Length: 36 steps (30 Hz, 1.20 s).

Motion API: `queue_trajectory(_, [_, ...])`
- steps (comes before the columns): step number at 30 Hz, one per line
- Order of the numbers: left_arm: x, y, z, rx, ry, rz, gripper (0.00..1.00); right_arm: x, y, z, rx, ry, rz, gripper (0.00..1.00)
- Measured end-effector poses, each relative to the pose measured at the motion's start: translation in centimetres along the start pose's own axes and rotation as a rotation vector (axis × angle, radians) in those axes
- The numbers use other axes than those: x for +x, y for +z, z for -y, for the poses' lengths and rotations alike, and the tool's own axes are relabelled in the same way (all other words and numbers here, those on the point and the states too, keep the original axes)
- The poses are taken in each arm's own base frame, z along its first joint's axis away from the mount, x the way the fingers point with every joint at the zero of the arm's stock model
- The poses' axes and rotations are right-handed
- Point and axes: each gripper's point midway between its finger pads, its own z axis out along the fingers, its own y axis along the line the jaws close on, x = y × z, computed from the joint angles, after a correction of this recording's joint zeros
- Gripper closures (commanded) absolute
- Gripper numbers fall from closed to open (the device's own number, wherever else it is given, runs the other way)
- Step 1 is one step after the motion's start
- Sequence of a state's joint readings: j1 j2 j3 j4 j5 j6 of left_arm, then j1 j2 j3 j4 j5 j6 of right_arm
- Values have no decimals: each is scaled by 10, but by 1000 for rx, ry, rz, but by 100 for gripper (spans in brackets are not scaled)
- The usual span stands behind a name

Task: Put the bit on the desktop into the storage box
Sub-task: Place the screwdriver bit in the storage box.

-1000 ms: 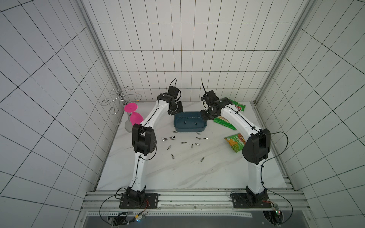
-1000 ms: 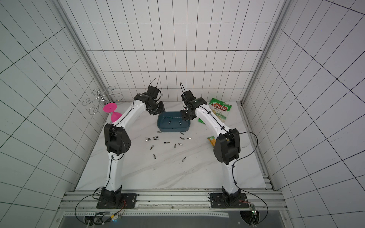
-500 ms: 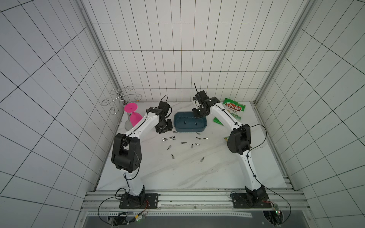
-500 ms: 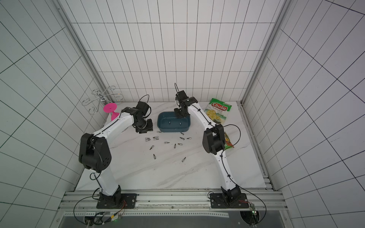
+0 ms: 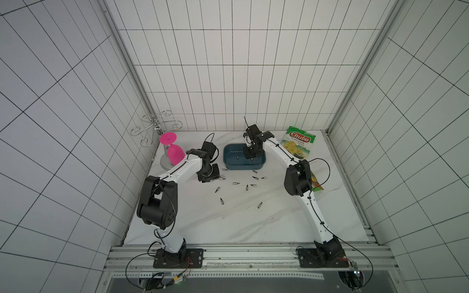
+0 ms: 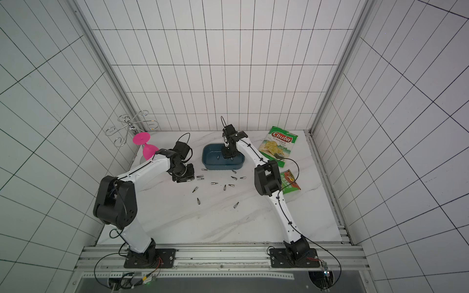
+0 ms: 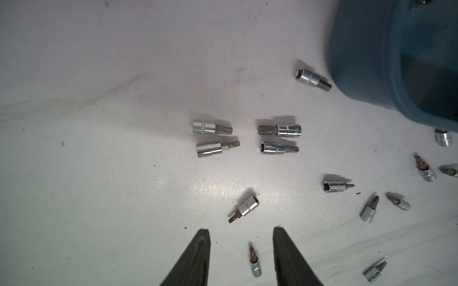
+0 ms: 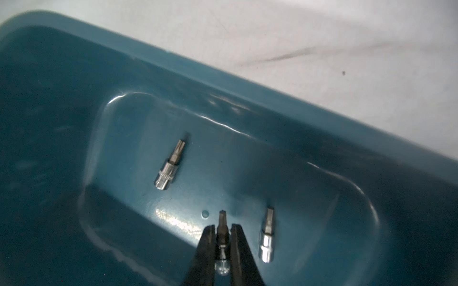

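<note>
1. My right pincer (image 8: 222, 225) is clamped narrow on a small steel driver bit (image 8: 221, 220), whose dark tip sticks out past my fingertips.
2. That pincer hangs inside the shallow dark teal plastic storage box (image 8: 272, 94), close above its floor. Both top views show it over the box's interior.
3. Two more chrome-socketed bits lie flat on the box floor, one (image 8: 171, 166) apart from my fingers and one (image 8: 267, 237) just beside them.
4. My left pincer (image 7: 241, 230) stands partly open and grips nothing, low over the white marble-look table (image 7: 99, 173).
5. A short rusty-tipped bit (image 7: 254, 262) lies on the table between its two fingers, touching neither.
6. Beyond it four bits lie in two pairs (image 7: 215, 128), and more are scattered around. One hex bit (image 7: 313, 79) lies just beside the box's outer wall.
</note>
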<state>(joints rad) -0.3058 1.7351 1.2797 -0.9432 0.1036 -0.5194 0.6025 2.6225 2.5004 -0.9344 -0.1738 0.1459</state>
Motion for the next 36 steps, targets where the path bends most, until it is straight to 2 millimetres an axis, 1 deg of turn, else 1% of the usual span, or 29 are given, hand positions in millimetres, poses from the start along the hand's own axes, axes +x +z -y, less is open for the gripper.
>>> queue_trajectory(6, [3, 4, -1, 0, 2, -6, 54, 4, 9, 2, 8, 0, -12, 100])
queue_trajectory(10, [10, 9, -2, -8, 9, -22, 54, 6, 14, 4, 15, 0, -16, 100])
queue_trajectory(16, [17, 12, 3, -9, 39, -31, 54, 4, 15, 3, 21, -8, -10, 100])
queue_trajectory(19, [20, 18, 5, -18, 57, -41, 54, 4, 15, 3, 25, -9, -9, 100])
queue_trajectory(26, [25, 36, 0, -62, 80, -82, 55, 4, 15, 5, 32, -12, -7, 88])
queue_trajectory(28, [26, 40, -2, -72, 83, -91, 55, 4, 15, 5, 35, -15, -7, 82])
queue_trajectory(31, [27, 46, -5, -85, 88, -103, 55, 4, 15, 6, 44, -24, -7, 71])
queue_trajectory(36, [27, 51, -5, -91, 99, -112, 56, 4, 15, 9, 56, -31, -6, 57])
